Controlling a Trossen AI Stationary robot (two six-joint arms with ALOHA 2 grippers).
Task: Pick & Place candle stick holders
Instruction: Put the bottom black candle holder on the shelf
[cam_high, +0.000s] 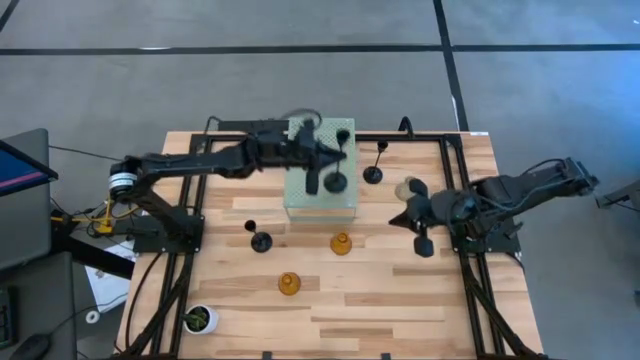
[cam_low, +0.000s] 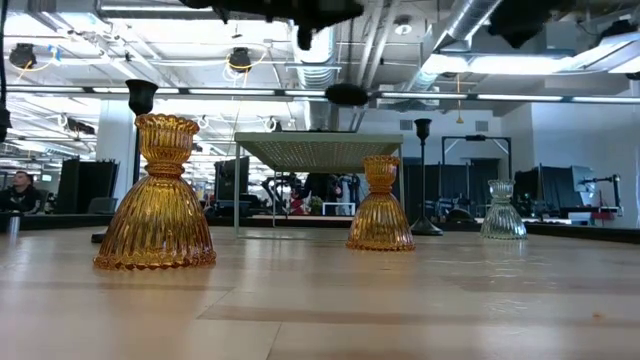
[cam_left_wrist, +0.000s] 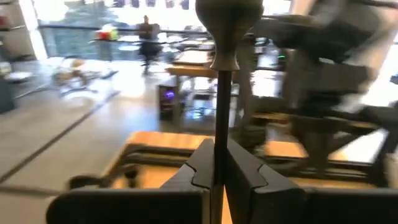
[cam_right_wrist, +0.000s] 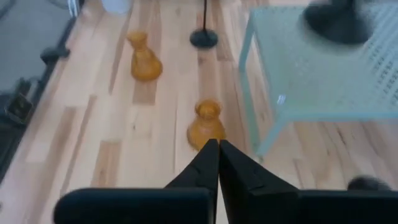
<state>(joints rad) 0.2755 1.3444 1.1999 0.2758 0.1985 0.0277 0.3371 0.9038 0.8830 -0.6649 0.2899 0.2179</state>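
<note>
The left gripper (cam_high: 322, 160) is clamped on the thin stem of a black candle stick holder (cam_left_wrist: 222, 74), holding it above the perforated block (cam_high: 320, 205). Beyond the block's right side, the right gripper (cam_high: 420, 240) hangs over the table (cam_high: 400, 300), fingers pressed together, empty.

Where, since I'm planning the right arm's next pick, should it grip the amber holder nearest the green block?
Grip the amber holder at its narrow waist, below the flared cup. It stands upright, clear of the green block, so coming straight down from above and straddling the waist looks safest.
</note>
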